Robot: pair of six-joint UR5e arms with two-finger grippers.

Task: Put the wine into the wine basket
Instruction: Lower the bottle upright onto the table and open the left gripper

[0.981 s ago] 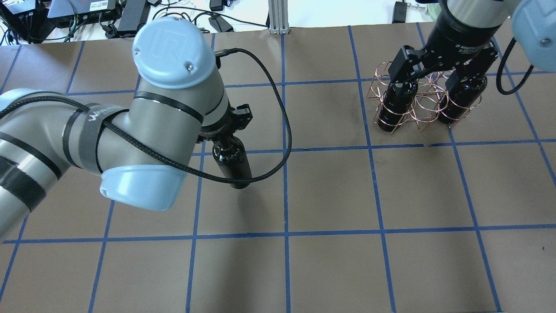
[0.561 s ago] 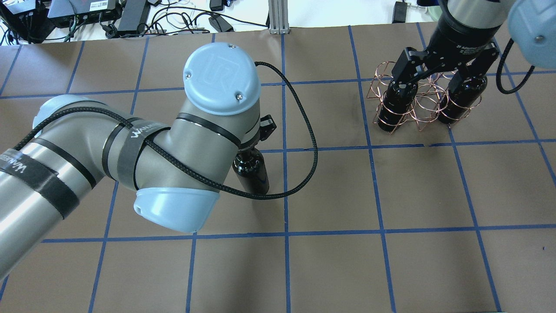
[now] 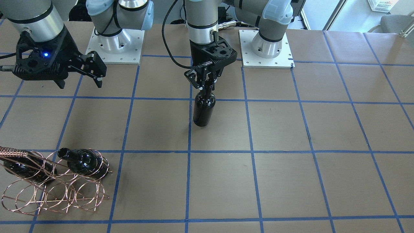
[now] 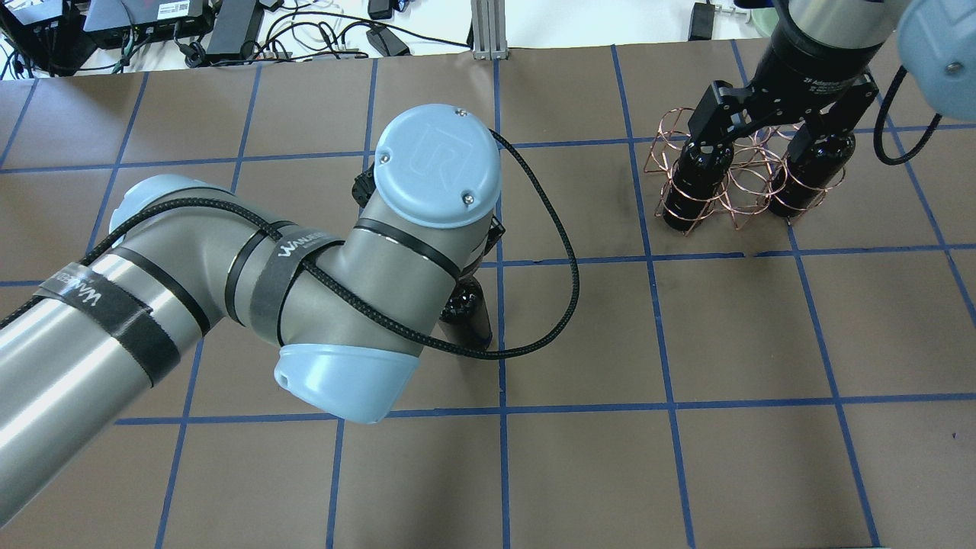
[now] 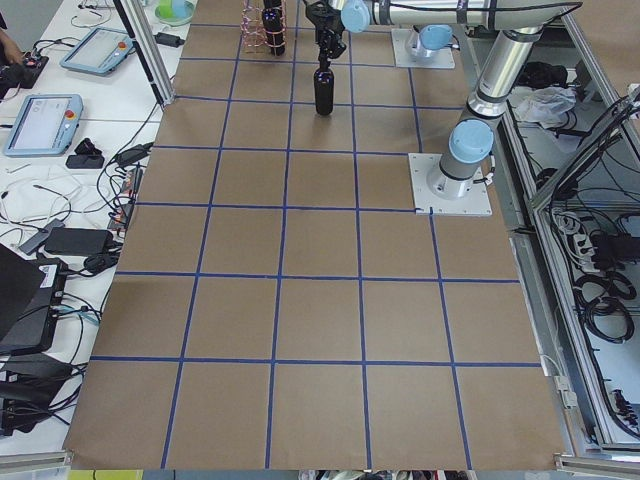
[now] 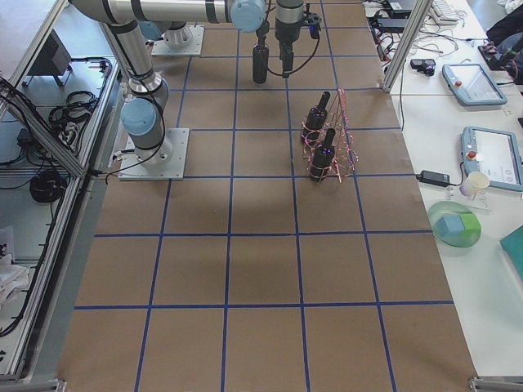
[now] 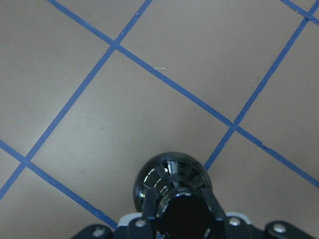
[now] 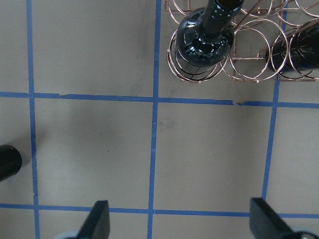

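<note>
i'm holding the wine (image 3: 203,111) upright, left end effector (image 3: 207,83) pinching its neck; wine basket (image 3: 55,194) is sitting well off right, nearer the spread right end effector (image 3: 80,82).

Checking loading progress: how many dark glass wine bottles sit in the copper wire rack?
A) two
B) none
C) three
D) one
A: two dark glass wine bottles sit in the copper wire rack; the third bottle hangs by its neck from the left gripper.

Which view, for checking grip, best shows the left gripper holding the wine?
Exterior front-facing: the left gripper clamps the wine by its neck, unobstructed. Overhead: arm hides it. Left wrist: only the mouth, shoulder and fingertips. Side views: tiny.
</note>
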